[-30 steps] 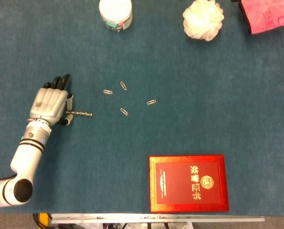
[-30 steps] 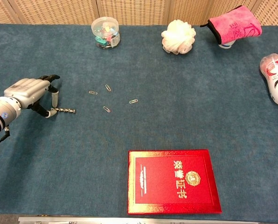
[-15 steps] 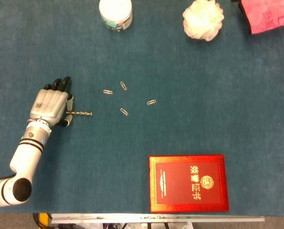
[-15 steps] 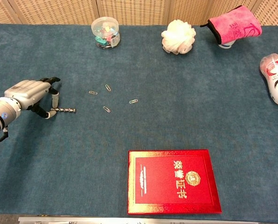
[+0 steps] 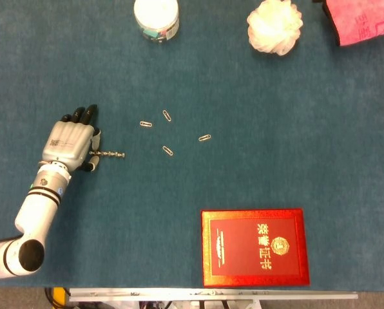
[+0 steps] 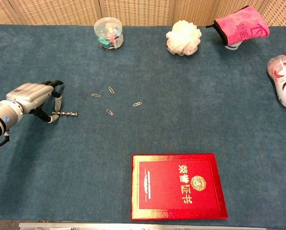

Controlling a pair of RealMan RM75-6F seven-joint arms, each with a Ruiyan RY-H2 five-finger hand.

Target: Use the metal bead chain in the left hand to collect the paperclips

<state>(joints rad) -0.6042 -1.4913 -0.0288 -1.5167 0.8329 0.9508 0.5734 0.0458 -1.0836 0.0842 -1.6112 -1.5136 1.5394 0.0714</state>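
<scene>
My left hand (image 5: 68, 140) (image 6: 30, 96) lies palm down at the left of the blue cloth. Its thumb and a finger pinch the left end of a short metal bead chain (image 5: 112, 154) (image 6: 67, 114). The chain lies on the cloth and points right. Several paperclips lie scattered to the right of the chain's free end, apart from it. The nearest paperclip (image 5: 169, 150) (image 6: 109, 112) is a short gap away; others lie further up (image 5: 145, 123) (image 6: 111, 90) and further right (image 5: 205, 138) (image 6: 137, 104). My right hand shows in neither view.
A red booklet (image 5: 254, 247) (image 6: 178, 186) lies near the front edge. Along the far side stand a clear jar (image 5: 156, 16) (image 6: 108, 32), a white puff (image 5: 274, 26) (image 6: 183, 37) and a pink cloth (image 5: 363, 19) (image 6: 241, 29). A bottle (image 6: 284, 82) lies at far right.
My left hand has edged very slightly toward the paperclips. The chain and the paperclips lie where they were.
</scene>
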